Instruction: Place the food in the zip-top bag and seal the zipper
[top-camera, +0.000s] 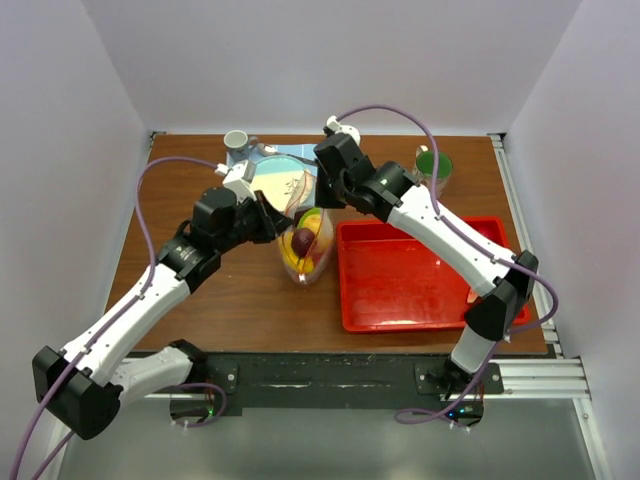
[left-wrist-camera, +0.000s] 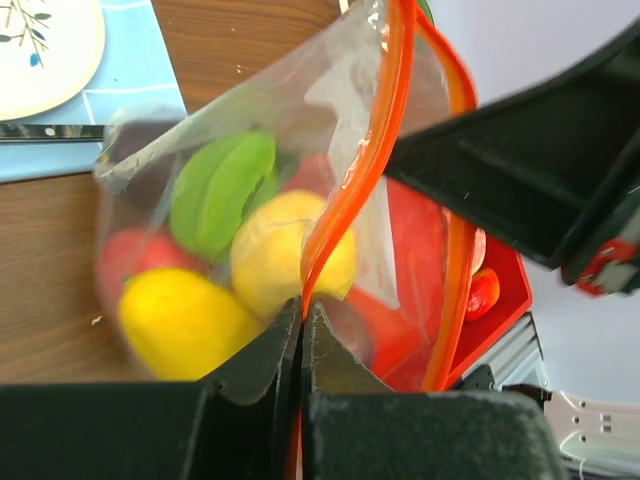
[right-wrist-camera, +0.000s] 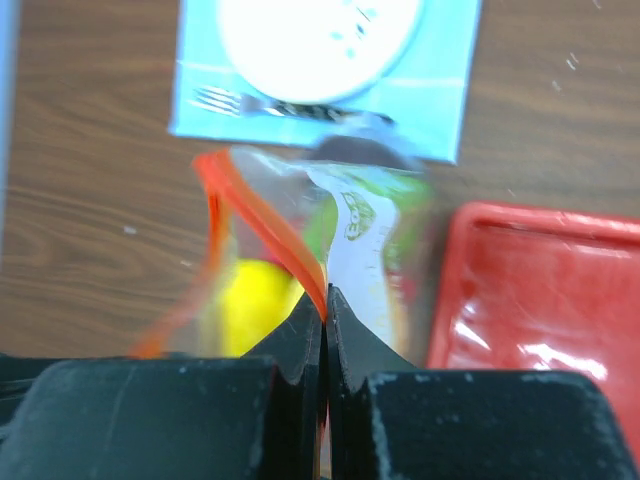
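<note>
The zip-top bag (top-camera: 306, 250) hangs between both arms above the table, mouth up. Inside it the food shows through the plastic: two yellow pieces (left-wrist-camera: 180, 325), a green one (left-wrist-camera: 220, 185), a red one (left-wrist-camera: 128, 258) and a dark purple one (top-camera: 303, 240). My left gripper (left-wrist-camera: 302, 315) is shut on the red zipper (left-wrist-camera: 385, 120) at one end of the mouth. At the other end my right gripper (right-wrist-camera: 325, 305) is shut on the same strip (right-wrist-camera: 260, 215). Between the two grips the mouth gapes open. A small red-orange piece (left-wrist-camera: 483, 292) lies outside the bag, in the tray.
A red tray (top-camera: 420, 275) lies right of the bag. A green-filled glass cup (top-camera: 433, 165) stands at the back right. Behind the bag, a white plate (top-camera: 280, 182) and a fork (right-wrist-camera: 240, 102) rest on a blue mat, with a grey cup (top-camera: 237, 142) beyond.
</note>
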